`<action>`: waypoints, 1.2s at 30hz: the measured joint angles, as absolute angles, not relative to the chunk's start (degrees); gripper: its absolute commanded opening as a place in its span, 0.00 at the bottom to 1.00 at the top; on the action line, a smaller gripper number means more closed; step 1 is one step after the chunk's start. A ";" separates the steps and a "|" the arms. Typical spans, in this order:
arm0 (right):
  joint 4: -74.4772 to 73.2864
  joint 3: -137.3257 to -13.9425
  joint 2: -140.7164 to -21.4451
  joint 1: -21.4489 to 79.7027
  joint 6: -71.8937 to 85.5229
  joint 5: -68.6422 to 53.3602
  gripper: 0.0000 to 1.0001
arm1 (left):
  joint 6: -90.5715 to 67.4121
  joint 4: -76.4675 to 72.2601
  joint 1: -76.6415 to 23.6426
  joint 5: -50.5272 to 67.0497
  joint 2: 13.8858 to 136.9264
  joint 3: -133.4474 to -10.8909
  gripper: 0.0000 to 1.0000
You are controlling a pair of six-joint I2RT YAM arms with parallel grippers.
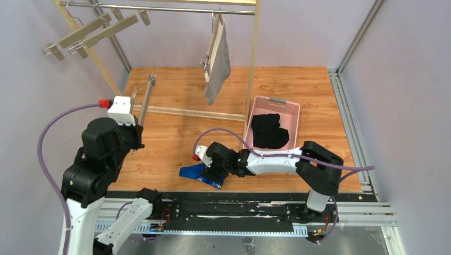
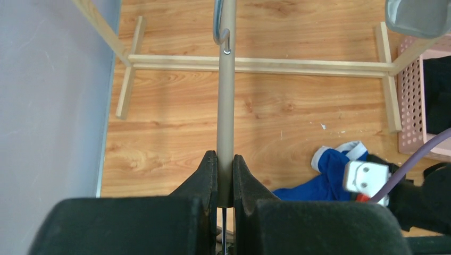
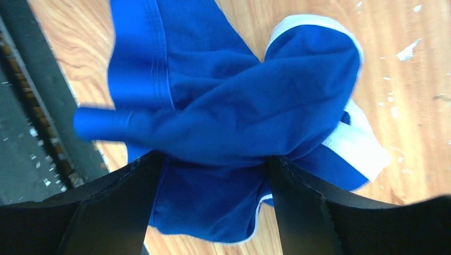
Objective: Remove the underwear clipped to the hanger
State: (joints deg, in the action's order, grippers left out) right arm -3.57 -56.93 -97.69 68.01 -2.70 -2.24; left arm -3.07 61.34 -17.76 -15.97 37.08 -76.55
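The bright blue briefs [image 1: 192, 171] lie crumpled on the wooden table near its front edge, also in the right wrist view [image 3: 239, 106] and the left wrist view [image 2: 330, 175]. My right gripper [image 1: 205, 172] is low over them, its jaws [image 3: 213, 170] wide apart with blue fabric bunched between the fingers. My left gripper [image 1: 139, 127] is shut on the bar of an empty wooden hanger [image 1: 146, 101], held at the left [image 2: 227, 95]. The grey briefs [image 1: 219, 66] hang clipped to a hanger on the rail. The black briefs [image 1: 268, 130] lie in the pink basket [image 1: 274, 101].
A wooden clothes rack stands on the table, with its base bar [image 1: 186, 112] and right post [image 1: 252, 69]. Two empty hangers [image 1: 80, 34] hang at the rail's left end. The black table-edge rail [image 1: 239, 204] runs just in front of the blue briefs.
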 measured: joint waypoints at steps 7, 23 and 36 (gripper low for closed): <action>-3.75 -60.58 -103.42 68.01 0.21 -3.07 0.01 | 0.32 56.77 -17.76 -15.70 50.50 -81.65 0.00; -17.63 -62.17 -76.16 66.52 2.87 8.91 0.01 | 3.95 53.25 -2.55 3.88 74.94 -107.94 0.00; -19.84 -63.68 -61.25 46.59 0.38 24.88 0.01 | 3.88 51.51 -0.78 12.91 78.39 -112.36 0.00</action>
State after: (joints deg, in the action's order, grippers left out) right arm -19.84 -63.68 -61.25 46.59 0.38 24.88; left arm 3.88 51.51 -0.78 12.91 78.39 -112.36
